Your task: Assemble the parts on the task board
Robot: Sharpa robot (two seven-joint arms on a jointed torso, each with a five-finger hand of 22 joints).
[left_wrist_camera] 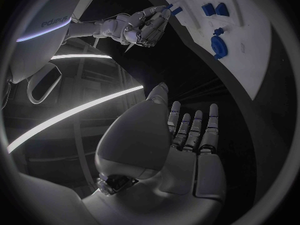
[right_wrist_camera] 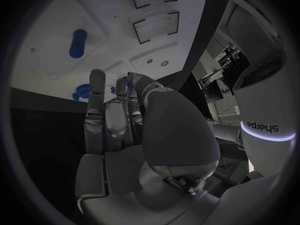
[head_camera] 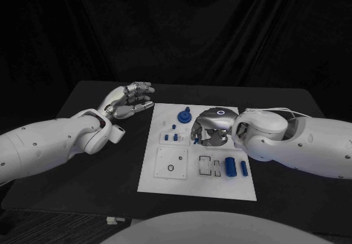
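The white task board [head_camera: 192, 179] lies mid-table. On it are a blue knob [head_camera: 185, 117], small blue pieces [head_camera: 172, 136] and blue cylinders [head_camera: 230, 166]. My right hand [head_camera: 211, 128] hovers over the board's middle with its fingers bunched and pointing down. In the left wrist view the right hand's fingertips [left_wrist_camera: 159, 15] meet at a small blue piece [left_wrist_camera: 169, 6]. A bit of blue [right_wrist_camera: 120, 88] shows between its fingers, and whether it is held is unclear. My left hand [head_camera: 128, 100] is raised off the board's far left corner, its fingers [left_wrist_camera: 187, 130] straight and holding nothing.
A recessed square plate [head_camera: 172, 163] and rectangular slots [head_camera: 208, 165] sit on the board's near half. Bare black table [head_camera: 110, 168] surrounds the board. My left forearm [head_camera: 51, 142] crosses the table's left side, and my right forearm [head_camera: 293, 142] crosses its right.
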